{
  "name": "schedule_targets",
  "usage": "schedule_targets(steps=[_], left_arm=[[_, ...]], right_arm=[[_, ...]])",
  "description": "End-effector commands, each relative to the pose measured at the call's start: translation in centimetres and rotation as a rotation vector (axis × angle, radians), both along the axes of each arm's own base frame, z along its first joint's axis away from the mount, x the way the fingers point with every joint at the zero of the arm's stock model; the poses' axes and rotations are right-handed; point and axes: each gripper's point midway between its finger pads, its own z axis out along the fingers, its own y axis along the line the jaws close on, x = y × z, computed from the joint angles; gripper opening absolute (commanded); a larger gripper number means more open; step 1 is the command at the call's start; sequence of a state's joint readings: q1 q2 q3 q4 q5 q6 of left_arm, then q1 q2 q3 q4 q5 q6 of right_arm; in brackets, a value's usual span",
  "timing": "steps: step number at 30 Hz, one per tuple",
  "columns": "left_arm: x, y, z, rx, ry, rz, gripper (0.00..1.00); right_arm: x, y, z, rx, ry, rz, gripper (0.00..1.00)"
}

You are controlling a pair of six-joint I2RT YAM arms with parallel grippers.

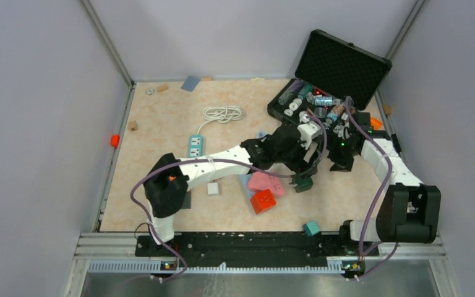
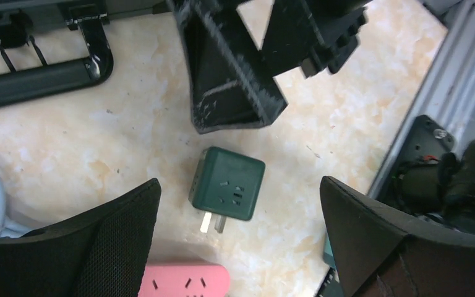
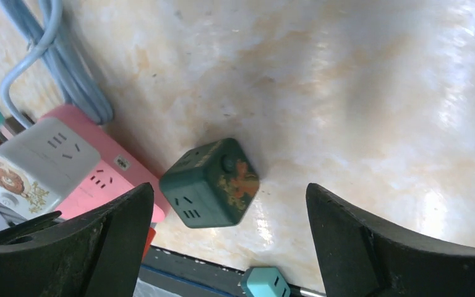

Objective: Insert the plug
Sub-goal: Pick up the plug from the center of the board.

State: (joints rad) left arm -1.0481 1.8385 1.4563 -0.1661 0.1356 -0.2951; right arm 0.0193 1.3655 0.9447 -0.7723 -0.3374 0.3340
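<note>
The dark green cube plug (image 2: 227, 184) lies on the tan marble-look tabletop (image 1: 161, 124). It is right of the middle and a bit closer to the near edge. Two metal pins (image 2: 212, 223) stick out of one side, and one face has socket holes. Another face has an orange picture (image 3: 240, 179) on it, too fuzzy to read.

The left gripper (image 2: 238, 182) hangs over the plug. Its two black fingers are spread wide, one on each side, and they do not touch it. It holds nothing. The right gripper (image 3: 230, 185) hangs over the same plug, spread wide too, with nothing in it. The two grippers are very close together there.

A pink power strip (image 3: 93, 170) lies just beside the plug, and the pins point toward it. It has a tiny grey label (image 3: 122, 162), too small to read. A white cube plug with a brown and orange picture (image 3: 34, 161) sits at the pink strip. A grey-blue cord (image 3: 49, 55) runs past it. A red cube (image 1: 263, 201) lies against the pink strip on its near side. A small teal cube (image 1: 311, 228) sits at the near edge.

An open black case with a foam lid (image 1: 340, 65) stands at the far right corner, full of little rolls and parts. A teal power strip with white sockets (image 1: 195, 146) lies left of the middle. Its white coiled cord (image 1: 222, 113) lies toward the far edge.
</note>
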Motion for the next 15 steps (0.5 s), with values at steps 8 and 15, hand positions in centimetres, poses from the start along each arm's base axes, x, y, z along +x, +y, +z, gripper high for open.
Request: schedule_targets(steps=[8, 15], left_arm=[[0.3, -0.9, -5.6, 0.357, -0.229, -0.093, 0.97], [-0.1, -0.7, -9.3, 0.440, -0.188, -0.116, 0.96]], right_arm=[[-2.9, -3.1, -2.0, 0.109, 0.088, -0.255, 0.89], [-2.5, -3.9, -2.2, 0.067, 0.088, -0.255, 0.89]])
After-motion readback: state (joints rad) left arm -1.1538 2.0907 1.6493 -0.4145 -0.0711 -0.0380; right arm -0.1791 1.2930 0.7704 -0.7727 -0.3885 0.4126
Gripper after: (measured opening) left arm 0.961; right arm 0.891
